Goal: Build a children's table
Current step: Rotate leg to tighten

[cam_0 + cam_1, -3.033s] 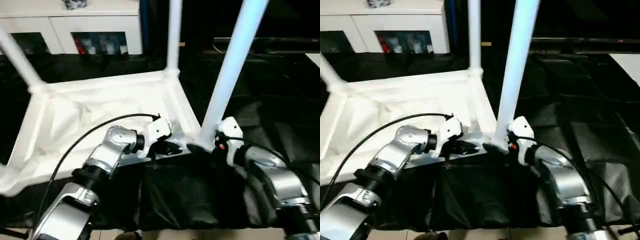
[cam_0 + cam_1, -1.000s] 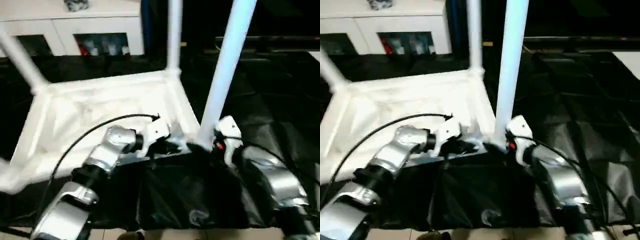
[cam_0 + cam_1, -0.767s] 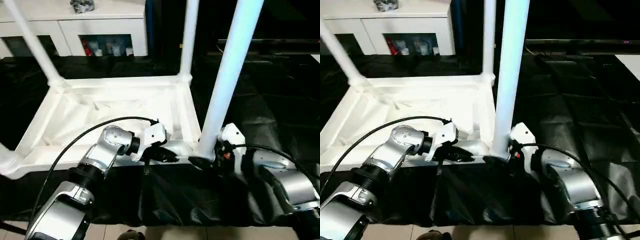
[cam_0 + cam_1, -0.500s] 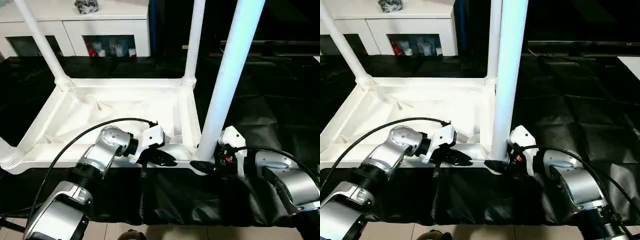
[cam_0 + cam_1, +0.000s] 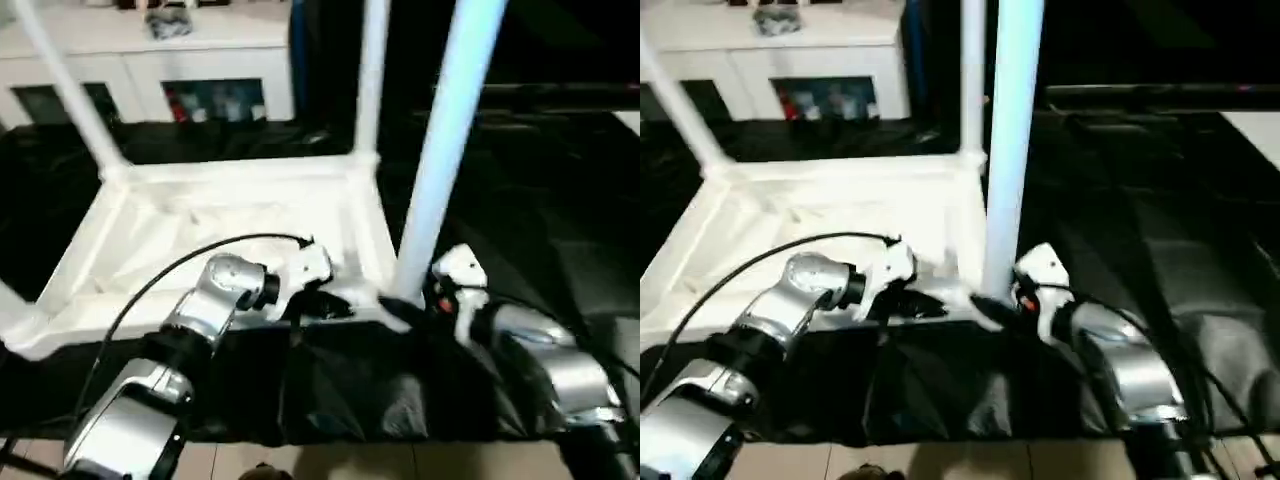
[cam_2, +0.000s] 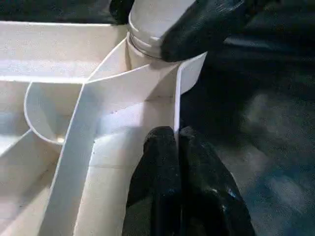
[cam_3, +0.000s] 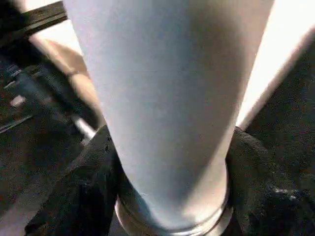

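White cabinet (image 5: pixel 150 60) at the back, coloured items in its shelf openings. Small dark object (image 5: pixel 168 22) on top. Crumpled black sheet (image 5: pixel 360 385) covers the work surface.

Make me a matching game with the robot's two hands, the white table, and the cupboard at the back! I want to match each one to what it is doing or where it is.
Things:
1. left gripper
2. right gripper
3. small white plastic table top with a raised rim
4. white cabinet with shelf openings

States:
A. stands far behind the black work surface
B. lies upside down, legs pointing up
C. pinches the thin near rim wall of the table
D. wraps the base of the long white round leg at the near corner socket

Pairs: 1-C, 2-D, 3-B, 4-A
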You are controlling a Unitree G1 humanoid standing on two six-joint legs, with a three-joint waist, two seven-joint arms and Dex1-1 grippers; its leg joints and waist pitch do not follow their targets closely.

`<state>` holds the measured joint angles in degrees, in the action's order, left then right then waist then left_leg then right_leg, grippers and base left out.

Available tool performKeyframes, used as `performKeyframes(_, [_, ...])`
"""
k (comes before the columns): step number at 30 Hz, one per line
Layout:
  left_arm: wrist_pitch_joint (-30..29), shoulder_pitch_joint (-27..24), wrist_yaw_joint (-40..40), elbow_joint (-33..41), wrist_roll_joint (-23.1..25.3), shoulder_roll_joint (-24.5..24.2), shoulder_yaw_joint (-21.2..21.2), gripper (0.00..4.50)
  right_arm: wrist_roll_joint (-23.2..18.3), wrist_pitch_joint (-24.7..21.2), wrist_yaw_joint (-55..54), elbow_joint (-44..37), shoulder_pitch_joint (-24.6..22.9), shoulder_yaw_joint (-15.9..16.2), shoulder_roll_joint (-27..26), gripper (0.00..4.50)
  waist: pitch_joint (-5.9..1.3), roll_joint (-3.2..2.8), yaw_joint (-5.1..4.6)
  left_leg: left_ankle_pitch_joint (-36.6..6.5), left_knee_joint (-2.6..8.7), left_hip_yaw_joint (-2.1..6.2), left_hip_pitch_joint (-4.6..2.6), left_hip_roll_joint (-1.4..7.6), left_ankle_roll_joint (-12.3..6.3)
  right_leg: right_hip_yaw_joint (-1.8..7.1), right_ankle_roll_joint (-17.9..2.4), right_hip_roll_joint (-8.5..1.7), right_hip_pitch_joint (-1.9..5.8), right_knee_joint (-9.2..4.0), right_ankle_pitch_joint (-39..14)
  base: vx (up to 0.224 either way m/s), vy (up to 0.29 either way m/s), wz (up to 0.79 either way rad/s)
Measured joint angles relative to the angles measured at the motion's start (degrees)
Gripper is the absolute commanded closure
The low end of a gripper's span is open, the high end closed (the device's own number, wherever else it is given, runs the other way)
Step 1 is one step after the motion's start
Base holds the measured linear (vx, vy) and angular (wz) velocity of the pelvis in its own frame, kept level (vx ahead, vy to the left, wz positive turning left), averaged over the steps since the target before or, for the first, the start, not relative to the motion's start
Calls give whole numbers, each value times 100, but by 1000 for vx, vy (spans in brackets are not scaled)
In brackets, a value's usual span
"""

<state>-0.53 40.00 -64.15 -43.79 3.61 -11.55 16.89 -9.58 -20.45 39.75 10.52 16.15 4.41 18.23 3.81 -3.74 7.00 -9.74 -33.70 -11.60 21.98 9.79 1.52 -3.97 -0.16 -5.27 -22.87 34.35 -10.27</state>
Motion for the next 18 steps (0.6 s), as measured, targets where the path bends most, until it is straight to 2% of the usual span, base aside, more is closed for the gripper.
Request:
performKeyframes(1, [-59,57,263,-59,76,95,-20,450,80,10,-360,159,108,-103,-227,186,0,0,-46,0,0,0,0,0,0,0,1,0,0,-4,0,0,0,0])
performKeyframes(5, [-265,110,907,-132,181,370,-73,450,294,5,-1464,485,352,-362,-838,186,-1,2,-130,0,1,7,-1,-3,0,-4,2,-2,1,-30,-1,0,0,0])
performKeyframes(8, [-390,136,1266,-150,244,530,-117,450,447,14,-2128,706,553,-441,-1144,186,-2,2,-188,0,1,7,-2,-9,0,1,2,-2,2,-35,-1,0,0,0])
performKeyframes(10, [-423,136,1339,-150,244,572,-150,450,490,98,-2205,821,620,-441,-1169,186,-2,2,-196,0,1,7,-1,-11,0,3,2,-3,2,-37,-1,0,0,0])
performKeyframes(12, [-422,136,1329,-150,241,578,-167,450,498,144,-2196,829,619,-440,-1168,130,-2,2,-196,0,2,7,-1,-11,0,4,1,-3,1,-36,2,0,0,0])
performKeyframes(15, [-379,134,1224,-149,237,569,-189,450,496,191,-2051,821,602,-440,-1136,107,-2,2,-190,0,4,6,1,-11,0,3,-5,-3,0,-33,19,0,0,0])
performKeyframes(18, [-271,122,1044,-143,207,520,-180,450,484,162,-1627,735,559,-377,-889,73,-1,2,-182,0,6,7,7,-10,0,2,-17,-3,-3,-32,32,0,0,0])
